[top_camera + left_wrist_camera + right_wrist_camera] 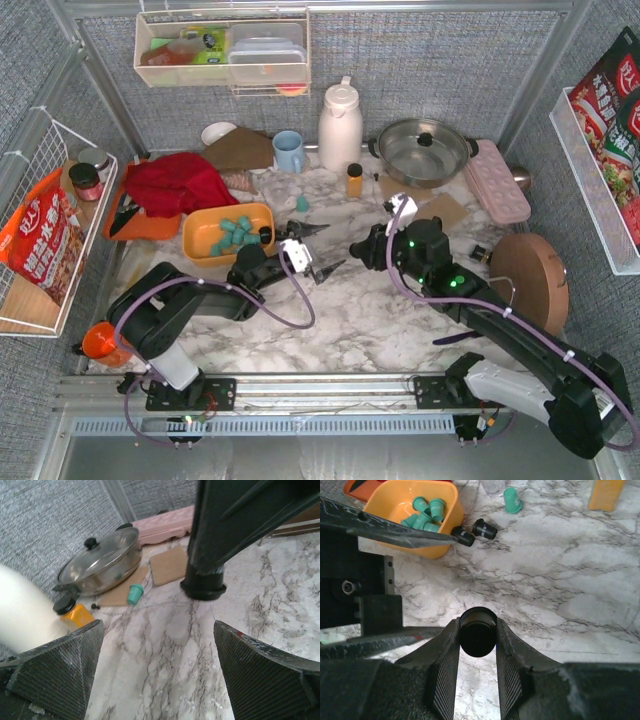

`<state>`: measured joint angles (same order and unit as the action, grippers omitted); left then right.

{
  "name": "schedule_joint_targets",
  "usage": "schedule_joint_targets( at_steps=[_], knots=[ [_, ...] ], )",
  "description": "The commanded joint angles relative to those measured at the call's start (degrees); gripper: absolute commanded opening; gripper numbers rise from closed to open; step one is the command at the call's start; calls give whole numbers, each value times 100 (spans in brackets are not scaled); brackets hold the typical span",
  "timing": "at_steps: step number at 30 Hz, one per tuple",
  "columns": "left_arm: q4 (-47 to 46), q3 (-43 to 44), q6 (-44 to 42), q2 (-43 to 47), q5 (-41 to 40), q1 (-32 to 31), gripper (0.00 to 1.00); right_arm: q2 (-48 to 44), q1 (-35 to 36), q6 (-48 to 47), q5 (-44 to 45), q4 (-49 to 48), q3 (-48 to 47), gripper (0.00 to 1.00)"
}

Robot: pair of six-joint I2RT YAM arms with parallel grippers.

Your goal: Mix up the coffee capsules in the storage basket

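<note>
The orange storage basket [203, 226] sits left of centre and holds several teal coffee capsules [234, 235]. In the right wrist view the basket [395, 507] is at the top left, with two black capsules [485, 528] lying on the marble beside its corner and one teal capsule [511, 499] farther off. That teal capsule also shows in the top view [302, 203]; the left wrist view [134, 593] shows another one. My right gripper [477, 645] is shut on a black capsule [477, 632] above the table right of the basket. My left gripper [330, 248] is open and empty, facing it.
A steel lidded pan [424, 150], white jug [340, 125], blue mug [288, 150], amber bottle [354, 180] and pink tray [498, 180] stand at the back. A red cloth [175, 182] lies on an orange board. A brown round board [530, 270] is at the right.
</note>
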<state>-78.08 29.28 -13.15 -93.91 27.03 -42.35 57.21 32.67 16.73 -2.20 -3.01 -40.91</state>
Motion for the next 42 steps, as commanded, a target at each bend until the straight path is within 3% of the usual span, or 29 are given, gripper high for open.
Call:
schedule_joint_targets(
  at_steps=[1,15,20,25,33,38,42],
  knots=[
    [-457,186,-465,-242,427,-118,99,144,10,304,-329,-634,64,20],
    [145,415,-806,-323,285,-292,99,447,13,707,-669,-1101,77,20],
    [202,451,-787,-275,177,-318,85,449,12,735,-677,-1044,59,21],
    [229,457,-722,-235,171,-332,81,465,12,760,-703,-1052,40,21],
    [318,414,-746,-131,166,-336,55,545,19,801,-721,-1113,21,22],
    [410,407,-779,-72,150,-338,54,545,16,814,-721,-1124,16,25],
    [393,375,-781,-36,83,-336,52,563,14,797,-734,-986,-58,38]
  ],
)
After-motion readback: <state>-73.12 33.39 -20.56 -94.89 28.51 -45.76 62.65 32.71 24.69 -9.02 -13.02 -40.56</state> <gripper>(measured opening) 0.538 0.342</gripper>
